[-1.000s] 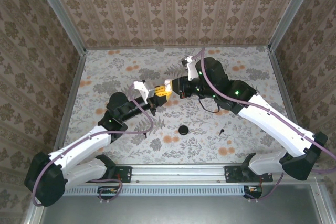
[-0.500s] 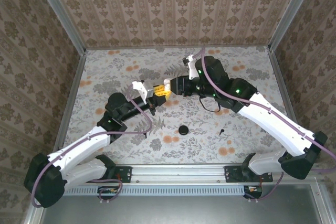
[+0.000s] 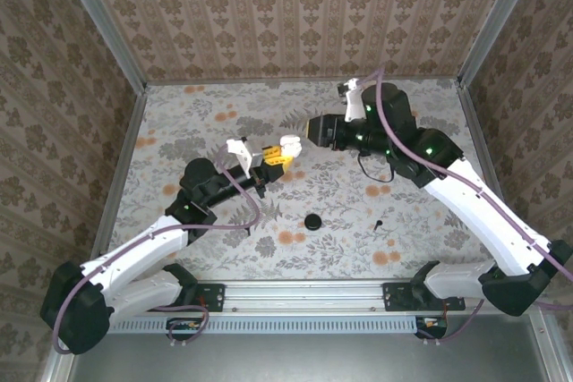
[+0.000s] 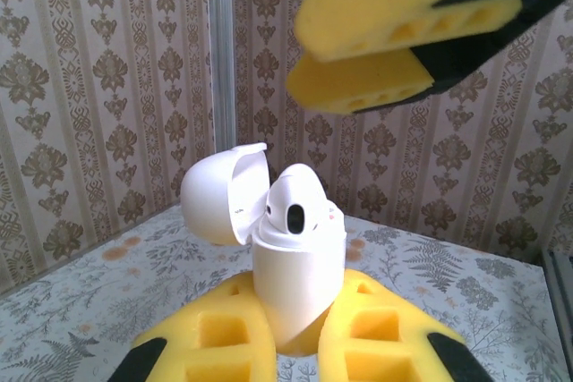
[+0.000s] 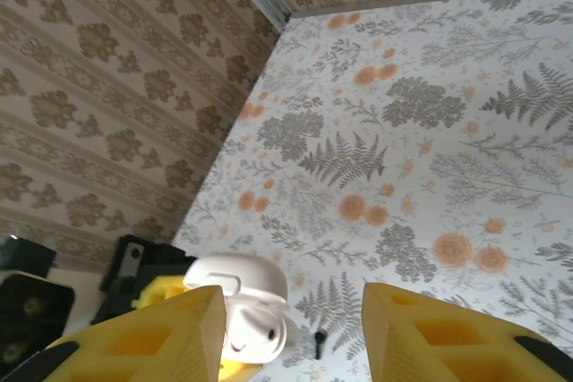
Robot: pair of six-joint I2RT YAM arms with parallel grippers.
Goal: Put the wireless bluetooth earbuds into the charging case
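Left gripper (image 4: 300, 315) is clamping the charging case (image 4: 300, 266) by its base, above the middle of the surface. The case's long axis is running along the fingers, with its mouth pointing away from them. The lid (image 4: 224, 194) is hanging open to the left. An earbud (image 4: 295, 207) is sitting in the mouth. Right gripper (image 5: 291, 297) is hovering just beyond the case, jaws spread, gripping nothing.

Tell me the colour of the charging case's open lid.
The lid is glossy white, matching the charging case body; the left wrist view shows it best.
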